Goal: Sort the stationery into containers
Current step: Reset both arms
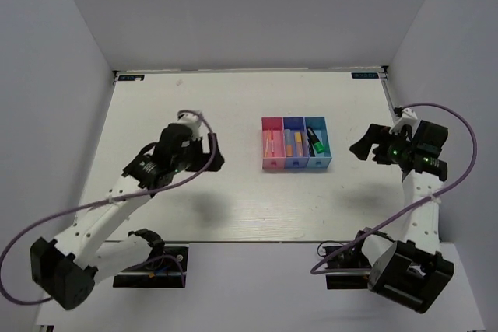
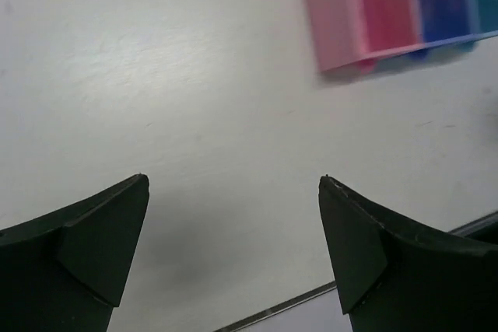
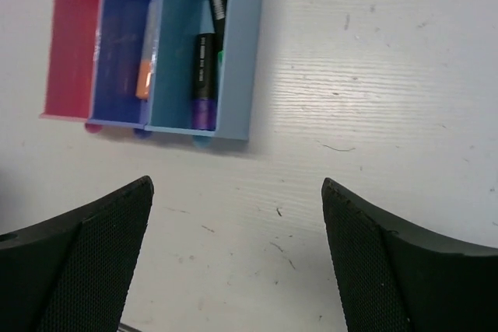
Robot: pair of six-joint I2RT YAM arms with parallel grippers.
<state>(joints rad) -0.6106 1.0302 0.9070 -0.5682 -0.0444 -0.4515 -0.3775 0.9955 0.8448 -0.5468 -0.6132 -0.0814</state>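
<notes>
3 joined bins (image 1: 296, 166) – well apart from left gripper (image 1: 218, 153) and right gripper (image 1: 364, 144)

The row of bins (image 1: 294, 120) stands on the tabletop (image 1: 194, 106), a little right of its middle. In the left bin (image 1: 272, 164) of this row lies a thin pen (image 1: 269, 144). In the middle bin (image 1: 293, 164) a stubby highlighter (image 3: 144, 79) lies along the wall shared with the right bin (image 1: 317, 164). In the right bin two more lie side by side: the inner highlighter (image 3: 204, 68) and the outer highlighter (image 3: 219, 9). The left hand (image 1: 217, 153) is well left of the row, and the right hand (image 1: 363, 145) is right of it, both apart from it.
</notes>
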